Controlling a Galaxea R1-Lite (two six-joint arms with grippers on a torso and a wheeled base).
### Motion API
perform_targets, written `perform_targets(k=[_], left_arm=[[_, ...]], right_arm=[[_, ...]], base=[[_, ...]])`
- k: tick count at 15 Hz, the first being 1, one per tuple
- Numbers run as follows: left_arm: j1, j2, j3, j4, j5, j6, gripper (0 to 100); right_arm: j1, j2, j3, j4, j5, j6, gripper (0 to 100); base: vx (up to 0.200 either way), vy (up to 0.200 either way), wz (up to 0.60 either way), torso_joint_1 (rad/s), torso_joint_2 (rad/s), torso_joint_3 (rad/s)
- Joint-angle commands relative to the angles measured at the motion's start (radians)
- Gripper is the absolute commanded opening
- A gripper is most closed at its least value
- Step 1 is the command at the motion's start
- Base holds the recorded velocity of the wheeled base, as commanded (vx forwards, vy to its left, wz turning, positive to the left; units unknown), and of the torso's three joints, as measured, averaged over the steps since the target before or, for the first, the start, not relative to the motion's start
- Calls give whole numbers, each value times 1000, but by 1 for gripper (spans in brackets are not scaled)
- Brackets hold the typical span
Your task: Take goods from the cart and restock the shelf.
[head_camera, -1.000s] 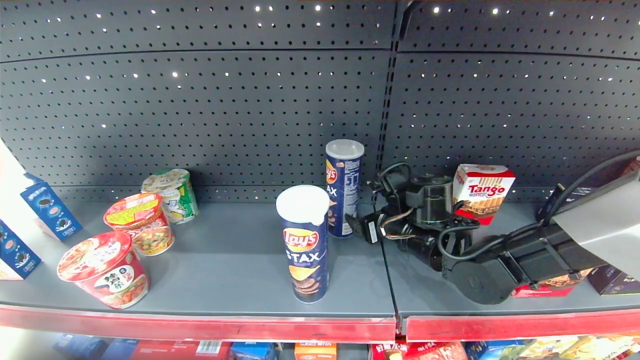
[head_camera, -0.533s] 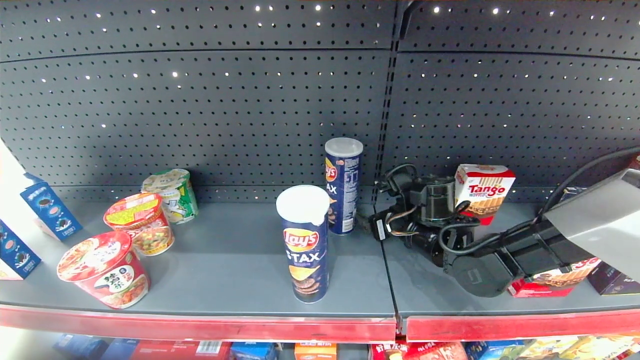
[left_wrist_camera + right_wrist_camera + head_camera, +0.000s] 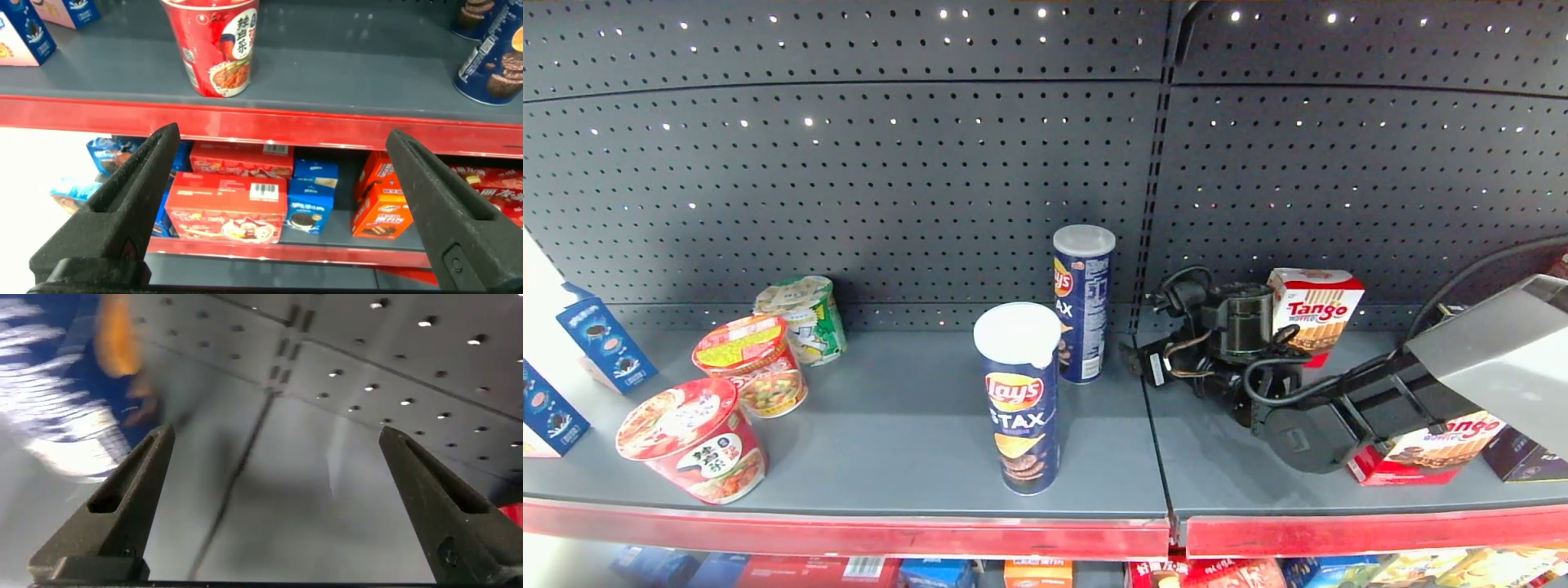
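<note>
Shelf (image 3: 890,425): we see a grey deck and pegboard back.
Crisp tube (image 3: 1084,302): upright at the back, just beside the right end effector (image 3: 276,437), which is spread and empty.
Left end effector (image 3: 282,131): spread and empty, before the shelf's red lip.
Handling: we judge it light, stiff, smooth and tippy; grip mid-wall.

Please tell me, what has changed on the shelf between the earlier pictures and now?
The right gripper, open, has drawn back to the right, away from the rear chips can, which stands free. The front chips can, the noodle cups and the wafer box stayed where they were.
</note>
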Motion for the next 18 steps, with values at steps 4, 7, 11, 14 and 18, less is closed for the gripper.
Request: perform_targets(k=[4, 7, 11, 14, 18], left_arm=[[0, 1, 0, -1, 0, 1, 100], [0, 1, 0, -1, -3, 1, 100], [0, 1, 0, -1, -4, 1, 100], [0, 1, 0, -1, -4, 1, 100], [0, 1, 0, -1, -4, 2, 100]], right_arm=[[-29, 64, -83, -1, 2, 1, 100], [-20, 84, -118, -1, 11, 4, 100], [23, 97, -146, -1, 11, 4, 100], [42, 104, -161, 0, 13, 4, 100], [43, 99, -157, -1, 4, 4, 100]], base=[[0, 0, 0, 0, 0, 0], [0, 0, 0, 0, 0, 0], [0, 0, 0, 0, 0, 0], [0, 0, 0, 0, 0, 0], [0, 0, 0, 0, 0, 0]])
